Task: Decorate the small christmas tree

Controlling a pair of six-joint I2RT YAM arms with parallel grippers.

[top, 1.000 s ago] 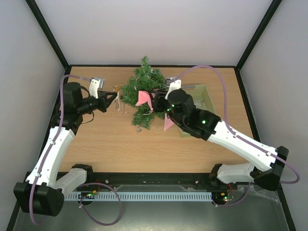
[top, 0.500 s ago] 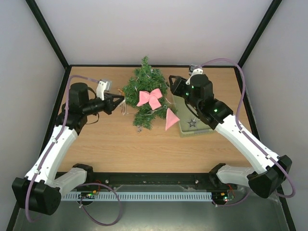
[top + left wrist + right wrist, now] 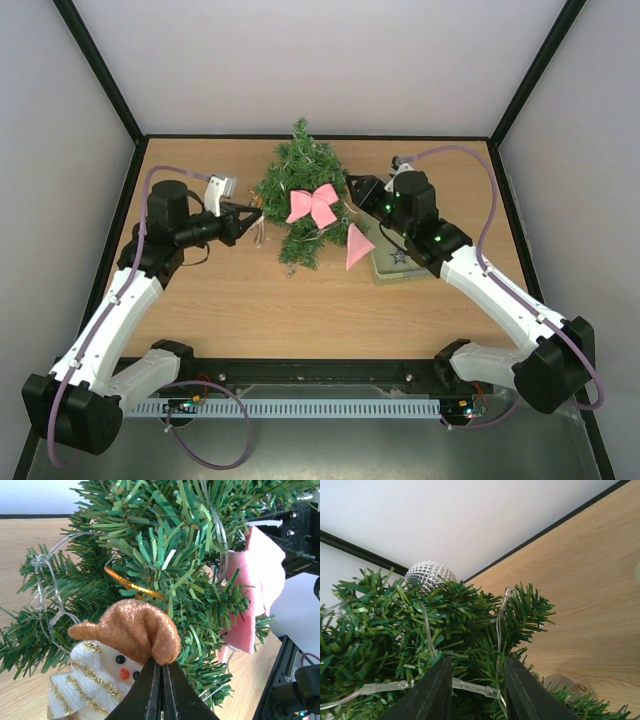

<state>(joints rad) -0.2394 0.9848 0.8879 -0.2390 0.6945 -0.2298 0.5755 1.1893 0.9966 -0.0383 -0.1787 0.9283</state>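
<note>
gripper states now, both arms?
Left gripper: closed, pinching the snowman ornament.
Right gripper: open, straddling a branch of the tree.

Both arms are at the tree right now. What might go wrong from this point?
1. The right gripper stands open around a branch and the clear light string. Closing or pulling away might snag the string and drag the small christmas tree.
2. The left gripper pinches the snowman ornament by its hat edge. Its gold loop looks barely caught in the needles, so on release it may drop.
</note>
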